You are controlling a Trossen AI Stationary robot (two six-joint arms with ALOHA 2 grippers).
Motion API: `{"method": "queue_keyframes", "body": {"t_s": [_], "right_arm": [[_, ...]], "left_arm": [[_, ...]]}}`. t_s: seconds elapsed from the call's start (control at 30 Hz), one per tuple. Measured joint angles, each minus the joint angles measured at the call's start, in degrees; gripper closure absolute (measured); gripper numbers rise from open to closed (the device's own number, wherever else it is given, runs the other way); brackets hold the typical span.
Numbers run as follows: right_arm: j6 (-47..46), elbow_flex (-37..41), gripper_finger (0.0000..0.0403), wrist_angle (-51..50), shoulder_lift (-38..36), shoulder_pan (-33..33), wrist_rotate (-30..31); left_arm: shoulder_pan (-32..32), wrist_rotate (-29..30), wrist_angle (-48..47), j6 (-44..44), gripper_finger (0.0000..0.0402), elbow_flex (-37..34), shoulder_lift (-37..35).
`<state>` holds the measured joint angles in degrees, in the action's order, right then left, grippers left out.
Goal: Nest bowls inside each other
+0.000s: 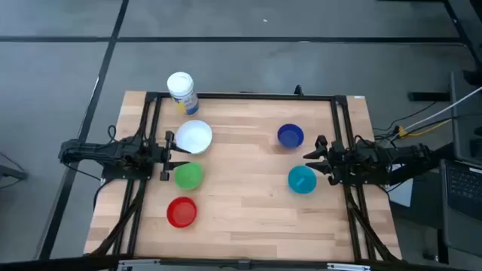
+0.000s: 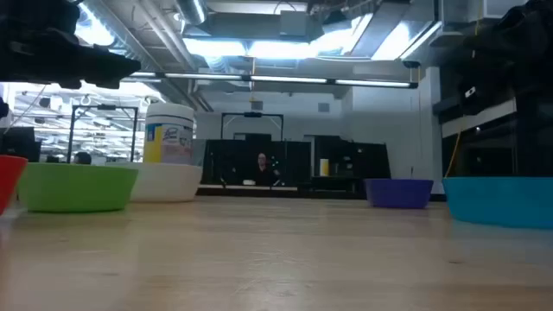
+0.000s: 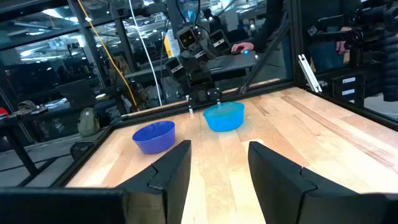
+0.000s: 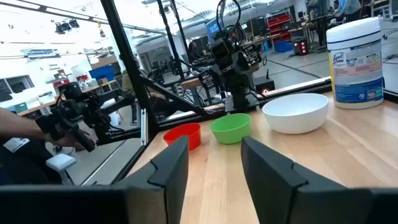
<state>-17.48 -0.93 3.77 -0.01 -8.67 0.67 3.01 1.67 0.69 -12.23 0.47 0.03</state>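
Five plastic bowls [image 1: 194,136], apparently unnested.

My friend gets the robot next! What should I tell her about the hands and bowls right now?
Left gripper: open, empty, at the table's left edge by the white bowl and green bowl.
Right gripper: open, empty, at the right edge between the dark blue bowl and teal bowl.
Red bowl sits front left.
Done: nothing, all five bowls stand apart.
Left: nest them all.
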Motion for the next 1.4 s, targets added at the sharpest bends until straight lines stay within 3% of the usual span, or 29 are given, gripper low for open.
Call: {"method": "queue_keyframes", "body": {"t_s": [0.27,0.37,0.63,0.8,0.93,1.07,1.13,1.27,1.4], "right_arm": [[0.0,0.0,0.0264,0.1,0.0,0.0,0.0],[0.0,0.0,0.0271,1.5,0.0,0.0,0.0],[0.1,0.0,0.0287,13.3,0.0,0.0,2.3],[0.9,0.0,0.0297,22.7,0.0,0.0,8.4],[1.8,0.0,0.0302,28.1,0.0,0.0,15.1],[-2.4,0.0,0.0307,32.1,0.0,0.0,17.3],[-4.6,0.0,0.0307,33.7,0.0,0.0,14.9],[-5.6,-1.4,0.0307,35.7,0.0,0.0,10.4],[-1.7,-8.4,0.0308,32.3,0.4,0.0,7.7]], "left_arm": [[0.0,0.0,0.4,-1.3,0.0244,0.0,0.0],[0.0,0.5,3.2,3.2,0.0245,0.0,0.0],[-0.1,15.4,12.6,32.3,0.0244,0.0,0.0],[-0.1,25.2,19.3,39.9,0.0244,0.0,0.0],[-0.1,27.4,23.3,38.7,0.0244,0.0,0.0],[-0.1,24.3,28.3,38.0,0.0244,0.1,0.0],[-0.1,20.8,31.0,37.2,0.0245,0.6,0.1],[-0.1,19.6,36.1,35.7,0.0245,2.2,0.1],[-0.1,10.4,40.8,29.7,0.0245,8.4,1.2]]}}
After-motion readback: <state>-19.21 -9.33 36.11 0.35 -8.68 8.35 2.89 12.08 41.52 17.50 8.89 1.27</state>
